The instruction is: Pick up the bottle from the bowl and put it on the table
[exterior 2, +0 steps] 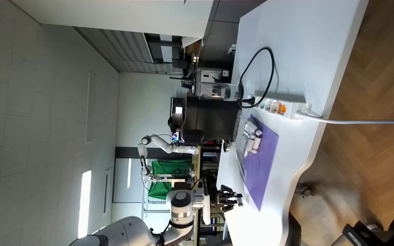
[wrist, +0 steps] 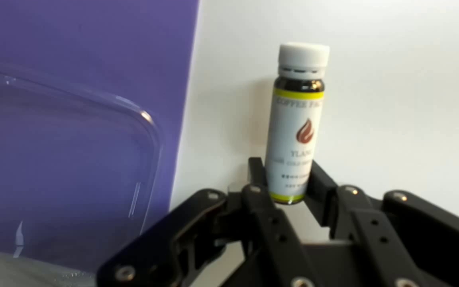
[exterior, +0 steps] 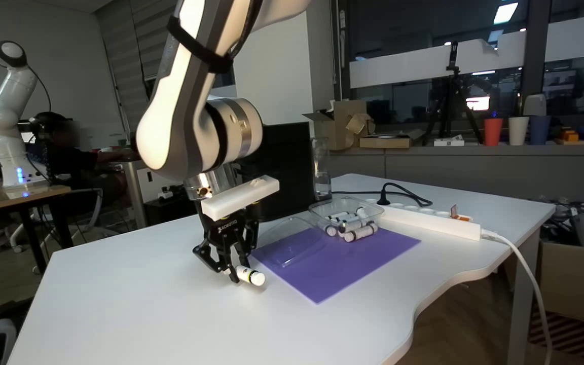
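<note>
The bottle (wrist: 295,131) is sideways, pinched near its bottom by the gripper (wrist: 287,179). It is close to the table (exterior: 170,294); touching or not is hard to tell. The mat (exterior: 332,276) is just beside, the bowl (exterior: 336,205) well away.

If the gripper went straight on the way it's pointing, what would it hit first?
Most likely the white table: in an exterior view the gripper, holding the bottle, points down at it beside the purple mat. The gap below is hard to judge.
</note>
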`<state>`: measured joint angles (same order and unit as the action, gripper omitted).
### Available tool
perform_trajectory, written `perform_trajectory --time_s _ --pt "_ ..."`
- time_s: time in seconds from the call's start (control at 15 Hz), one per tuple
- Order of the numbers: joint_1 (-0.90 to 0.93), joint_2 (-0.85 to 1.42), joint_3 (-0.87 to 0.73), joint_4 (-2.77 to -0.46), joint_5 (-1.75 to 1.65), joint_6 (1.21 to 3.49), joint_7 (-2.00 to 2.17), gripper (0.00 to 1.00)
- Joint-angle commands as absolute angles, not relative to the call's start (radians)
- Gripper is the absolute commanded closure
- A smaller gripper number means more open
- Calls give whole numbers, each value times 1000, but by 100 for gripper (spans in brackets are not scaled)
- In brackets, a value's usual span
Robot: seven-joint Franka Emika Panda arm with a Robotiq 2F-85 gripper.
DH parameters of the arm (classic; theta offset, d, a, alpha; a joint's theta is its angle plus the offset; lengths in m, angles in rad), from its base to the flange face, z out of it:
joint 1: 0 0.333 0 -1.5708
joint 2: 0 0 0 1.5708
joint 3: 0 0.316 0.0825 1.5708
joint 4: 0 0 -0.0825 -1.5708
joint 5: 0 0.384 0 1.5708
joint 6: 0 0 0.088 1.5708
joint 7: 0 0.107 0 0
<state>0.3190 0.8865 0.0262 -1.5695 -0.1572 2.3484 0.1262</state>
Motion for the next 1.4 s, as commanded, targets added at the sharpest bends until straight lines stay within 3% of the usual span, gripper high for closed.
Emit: perform_trajectory --time_s 0.0,0.6,0.67,0.73,1.13,1.2,1.33 --pt "321 885 24 -1578 -170 2378 142 93" --pt "326 881 11 -1645 -151 2648 158 93" --pt "326 880 12 -1650 -150 2650 157 46" --pt "326 880 12 -1652 -151 2651 153 46" --pt "342 859 -9 -1657 -162 2507 156 5" --pt "327 896 6 -1626 -163 2567 134 24" --pt "328 894 7 -1626 -164 2527 135 10"
